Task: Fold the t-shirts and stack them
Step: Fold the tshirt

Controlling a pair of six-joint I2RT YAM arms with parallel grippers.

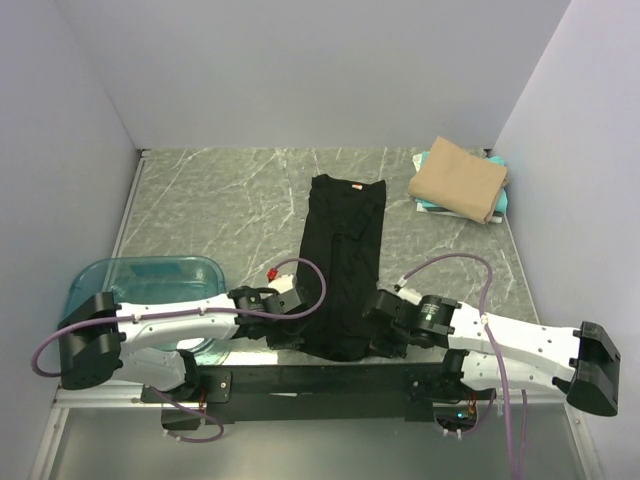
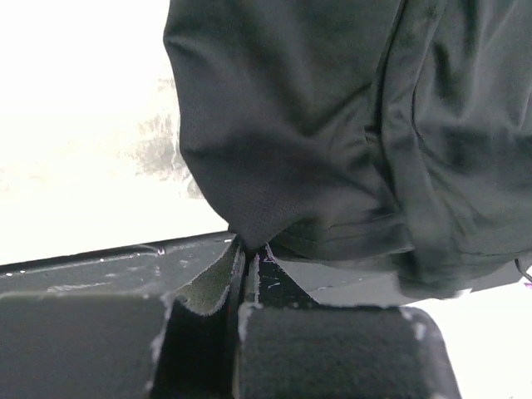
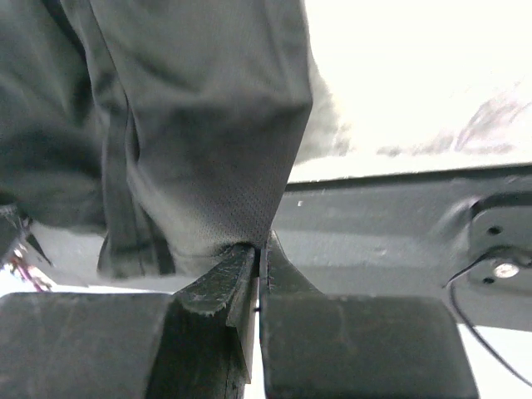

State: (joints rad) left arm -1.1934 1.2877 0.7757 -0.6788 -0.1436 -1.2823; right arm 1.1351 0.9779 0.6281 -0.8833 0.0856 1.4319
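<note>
- The top view shows the black t-shirt (image 1: 345, 250) lying as a long narrow strip in the middle of the table (image 1: 220, 200), collar at the far end. Both arms meet its near hem.
- The left wrist view shows the left gripper (image 2: 247, 253) clamped tight on the hem's corner – cloth is pinched between its pads.
- The right wrist view shows the same for the right gripper (image 3: 259, 249): jaws closed on the opposite corner.
- From above alone, the folded tan t-shirt (image 1: 460, 178) rests on the teal t-shirt (image 1: 424, 160) in the far right corner.
- The blue tub (image 1: 140, 275) sits near left – neither wrist camera sees it.
</note>
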